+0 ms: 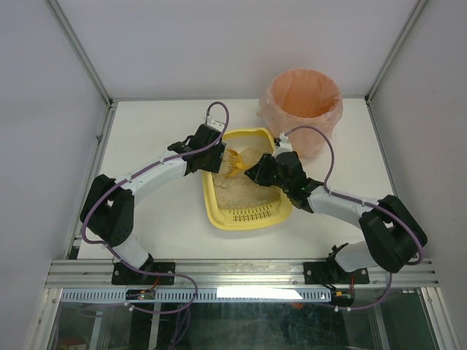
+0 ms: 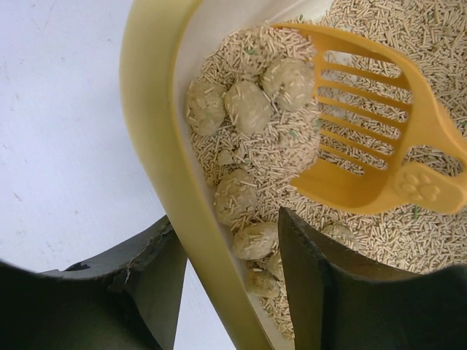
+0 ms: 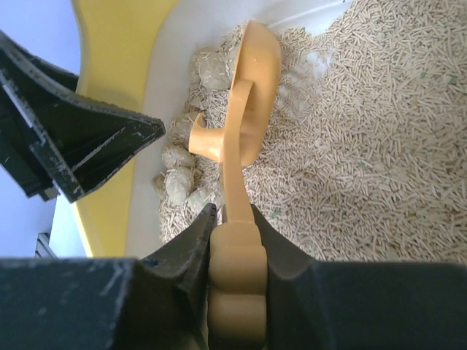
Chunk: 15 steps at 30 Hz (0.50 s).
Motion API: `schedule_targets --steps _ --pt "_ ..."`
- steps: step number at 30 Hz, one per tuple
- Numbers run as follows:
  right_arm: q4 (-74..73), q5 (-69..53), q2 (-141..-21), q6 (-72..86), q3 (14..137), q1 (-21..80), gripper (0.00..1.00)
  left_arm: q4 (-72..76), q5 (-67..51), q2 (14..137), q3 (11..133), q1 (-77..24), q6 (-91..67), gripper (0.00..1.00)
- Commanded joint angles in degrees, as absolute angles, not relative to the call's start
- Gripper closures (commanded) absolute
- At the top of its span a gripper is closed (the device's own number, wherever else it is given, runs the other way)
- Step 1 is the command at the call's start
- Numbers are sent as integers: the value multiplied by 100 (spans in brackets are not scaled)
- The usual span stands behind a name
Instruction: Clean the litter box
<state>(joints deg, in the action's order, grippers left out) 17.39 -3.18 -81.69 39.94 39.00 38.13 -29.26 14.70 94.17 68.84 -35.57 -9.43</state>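
Note:
The pale-yellow litter box (image 1: 211,211) lies mid-table, its slotted grate toward the arms and beige pellet litter inside. My right gripper (image 1: 255,173) is shut on the handle of an orange slotted scoop (image 3: 252,95), whose bowl rests in the litter at the far left corner beside several pellet-coated clumps (image 2: 248,106). My left gripper (image 2: 226,219) straddles the box's left rim (image 2: 153,109), one finger outside and one inside. A gap shows between the inner finger and the wall. The left gripper also shows in the right wrist view (image 3: 73,138).
A round bin lined with a pink-orange bag (image 1: 303,102) stands at the back right, just behind the litter box. Metal frame posts and white walls enclose the table. White tabletop (image 1: 153,131) lies left of the box.

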Motion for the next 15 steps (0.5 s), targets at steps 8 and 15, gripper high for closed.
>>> schedule_targets --steps 8,15 --pt "2620 -34 -7148 3960 3311 3863 100 -2646 1178 9352 7014 -3639 -906 49" --pt "2880 65 -6947 4258 3011 3770 100 -2643 1195 9347 7015 -3636 -913 49"
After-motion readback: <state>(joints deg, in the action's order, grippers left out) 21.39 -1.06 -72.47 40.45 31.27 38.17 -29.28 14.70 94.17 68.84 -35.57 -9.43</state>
